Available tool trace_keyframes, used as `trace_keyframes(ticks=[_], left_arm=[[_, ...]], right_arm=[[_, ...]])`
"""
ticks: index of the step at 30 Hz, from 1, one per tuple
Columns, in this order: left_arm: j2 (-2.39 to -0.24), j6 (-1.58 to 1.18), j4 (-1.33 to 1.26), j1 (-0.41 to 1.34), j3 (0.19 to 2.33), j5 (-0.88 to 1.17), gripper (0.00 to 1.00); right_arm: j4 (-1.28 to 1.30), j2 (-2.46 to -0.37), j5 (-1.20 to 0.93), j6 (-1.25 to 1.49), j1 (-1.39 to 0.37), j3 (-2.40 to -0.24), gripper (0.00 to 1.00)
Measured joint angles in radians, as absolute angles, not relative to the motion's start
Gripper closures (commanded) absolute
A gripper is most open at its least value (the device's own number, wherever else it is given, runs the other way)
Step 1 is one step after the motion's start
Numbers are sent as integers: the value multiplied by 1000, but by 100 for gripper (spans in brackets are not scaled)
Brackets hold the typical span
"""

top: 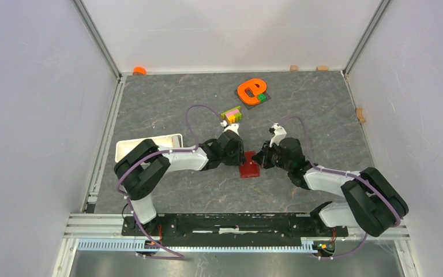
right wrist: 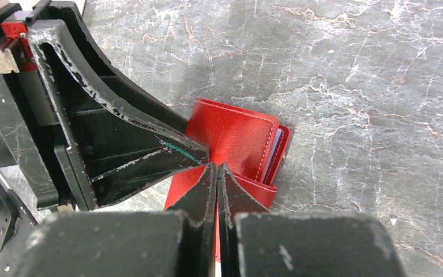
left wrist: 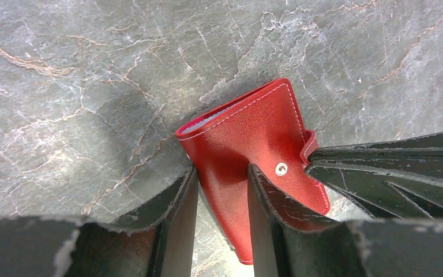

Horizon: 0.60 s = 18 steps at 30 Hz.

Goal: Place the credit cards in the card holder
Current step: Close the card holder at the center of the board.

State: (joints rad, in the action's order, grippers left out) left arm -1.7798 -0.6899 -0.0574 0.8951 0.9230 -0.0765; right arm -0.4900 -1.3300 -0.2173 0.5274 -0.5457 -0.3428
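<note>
The dark red card holder lies on the grey table between my two grippers. In the left wrist view the card holder is folded, and a pale blue card edge shows inside it. My left gripper has its fingers around the holder's near part, touching both sides. My right gripper is shut on the holder's thin red snap flap. The same pale card edge shows in the right wrist view. The tan-orange card is hidden. In the top view the left gripper and the right gripper meet at the holder.
A white tray stands just beyond the left arm's elbow. Coloured bricks and an orange e-shaped toy lie behind the grippers. Small wooden blocks sit along the back and right walls.
</note>
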Motion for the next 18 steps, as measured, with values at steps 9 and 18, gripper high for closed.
trace_keyframes(ticks=[9,18], left_arm=[[-1780,-690,-57,895,924,-76,59],[-1781,-690,-55,896,925,-76,59]], right_arm=[[-511,-1365,-217,531,-557,-343,100],[-536,-1380,-216,538,-570,-343,100]])
